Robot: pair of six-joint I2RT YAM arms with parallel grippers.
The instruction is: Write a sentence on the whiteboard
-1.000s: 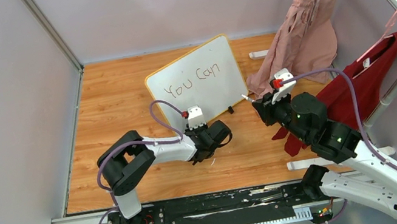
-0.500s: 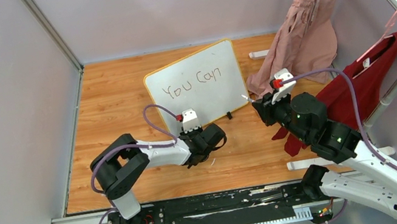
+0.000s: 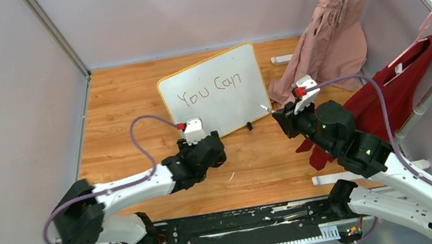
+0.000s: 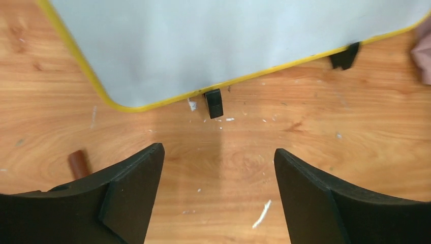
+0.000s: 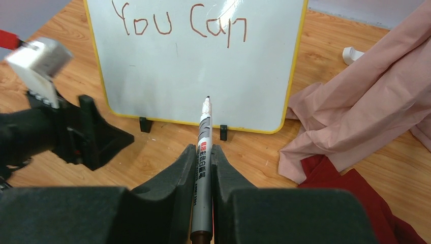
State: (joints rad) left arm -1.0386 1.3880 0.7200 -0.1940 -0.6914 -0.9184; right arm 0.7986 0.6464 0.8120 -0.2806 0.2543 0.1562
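Resting on scuffed wooden table point(image 3: 118, 112), whiteboard point(image 3: 223, 104); grey walls point(image 3: 193, 5).

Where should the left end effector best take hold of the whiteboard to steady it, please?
Probably the thin yellow left edge of the whiteboard, just above its rounded corner, coming from the robot's left, one finger in front and one behind. The board stands tilted on black feet, leaving that edge free, and the open left end effector faces that corner.

One camera looks steeply down from the near side. Two wrist cameras look forward, close; all show the whiteboard point(image 3: 215, 92).
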